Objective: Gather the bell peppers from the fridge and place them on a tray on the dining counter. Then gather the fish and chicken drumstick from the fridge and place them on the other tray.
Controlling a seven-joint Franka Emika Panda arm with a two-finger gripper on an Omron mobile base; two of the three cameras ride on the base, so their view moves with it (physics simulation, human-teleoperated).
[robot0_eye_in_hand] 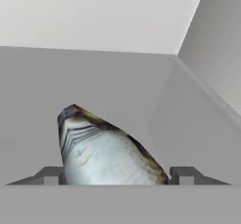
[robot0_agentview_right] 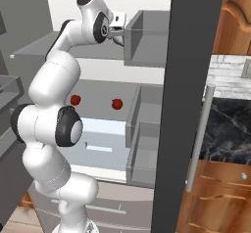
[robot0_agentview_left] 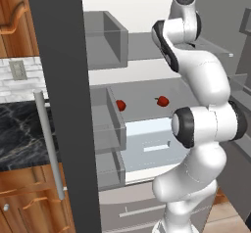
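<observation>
A silvery fish (robot0_eye_in_hand: 101, 150) with a dark back lies on the grey upper fridge shelf (robot0_eye_in_hand: 117, 86), its head pointing away from me. My gripper (robot0_eye_in_hand: 117, 175) has one fingertip pressed against each side of the fish's body. In the right base view the gripper (robot0_agentview_right: 117, 31) reaches deep into the upper shelf, partly hidden behind a door bin. Two red bell peppers (robot0_agentview_left: 120, 104) (robot0_agentview_left: 163, 101) sit on the lower shelf, and they show again as bell peppers (robot0_agentview_right: 75, 100) (robot0_agentview_right: 116, 104) from the other side. The chicken drumstick and the trays are out of view.
The open fridge door (robot0_agentview_left: 61, 80) stands close at the left, carrying grey door bins (robot0_agentview_left: 105, 41). A pale drawer (robot0_agentview_left: 147, 144) lies under the pepper shelf. A black marble counter (robot0_agentview_left: 19, 129) and wooden cabinets flank the fridge. The shelf's side wall (robot0_eye_in_hand: 212, 77) rises at the right.
</observation>
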